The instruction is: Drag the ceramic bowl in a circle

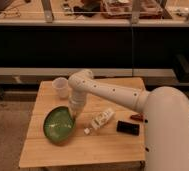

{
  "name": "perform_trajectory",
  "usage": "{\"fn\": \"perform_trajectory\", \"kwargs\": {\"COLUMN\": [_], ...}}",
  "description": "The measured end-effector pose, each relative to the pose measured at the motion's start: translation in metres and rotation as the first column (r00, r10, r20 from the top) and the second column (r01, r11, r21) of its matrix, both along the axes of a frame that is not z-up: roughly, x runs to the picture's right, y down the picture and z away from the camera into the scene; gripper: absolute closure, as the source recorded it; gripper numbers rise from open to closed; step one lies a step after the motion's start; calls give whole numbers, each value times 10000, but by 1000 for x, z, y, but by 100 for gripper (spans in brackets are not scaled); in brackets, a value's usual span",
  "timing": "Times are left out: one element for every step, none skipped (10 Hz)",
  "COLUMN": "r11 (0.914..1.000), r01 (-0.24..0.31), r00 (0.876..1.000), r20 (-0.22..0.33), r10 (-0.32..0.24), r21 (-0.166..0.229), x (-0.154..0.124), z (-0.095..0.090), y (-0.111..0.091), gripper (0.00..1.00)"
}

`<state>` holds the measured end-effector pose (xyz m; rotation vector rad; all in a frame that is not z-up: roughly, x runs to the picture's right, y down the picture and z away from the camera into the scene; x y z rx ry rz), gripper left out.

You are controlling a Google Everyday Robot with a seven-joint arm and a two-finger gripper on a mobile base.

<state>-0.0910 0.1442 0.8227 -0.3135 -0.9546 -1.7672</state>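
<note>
Ceramic bowl [58,126] is tipped up, so with my gripper [77,113] pinched shut on its right rim I should slide it slowly and miss the white cup [60,87].

Dim warm light; gripper [76,114] by the ceramic bowl [57,126] seems shadowed.

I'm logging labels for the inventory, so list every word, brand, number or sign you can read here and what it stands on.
None can be read.
On the white bottle lying on the wooden table: label too blurred to read.
On the black flat device: nothing legible.
On the ceramic bowl and white cup: no text shows.
On the gripper, shut on the bowl's right rim: nothing legible.
</note>
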Motion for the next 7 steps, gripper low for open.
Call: {"fn": "perform_trajectory", "kwargs": {"r11": [10000, 9999, 9997, 9993, 9987, 9970, 9940], "r01": [-75, -46, 184, 367, 518, 758, 1062], "r00": [9999, 9999, 9997, 9992, 9986, 9971, 9938], "r20": [-127, -164, -165, -149, -116, 27, 368], "r10": [76, 48, -181, -366, -518, -758, -1052], "r21": [48, 123, 141, 99, 12, -123, -259], "x": [11, 18, 25, 30, 35, 35, 25], "z": [-7, -17, -32, -42, -53, -66, -81], "y": [2, 6, 17, 28, 40, 58, 79], "gripper": [83, 83, 83, 83, 83, 83, 83]}}
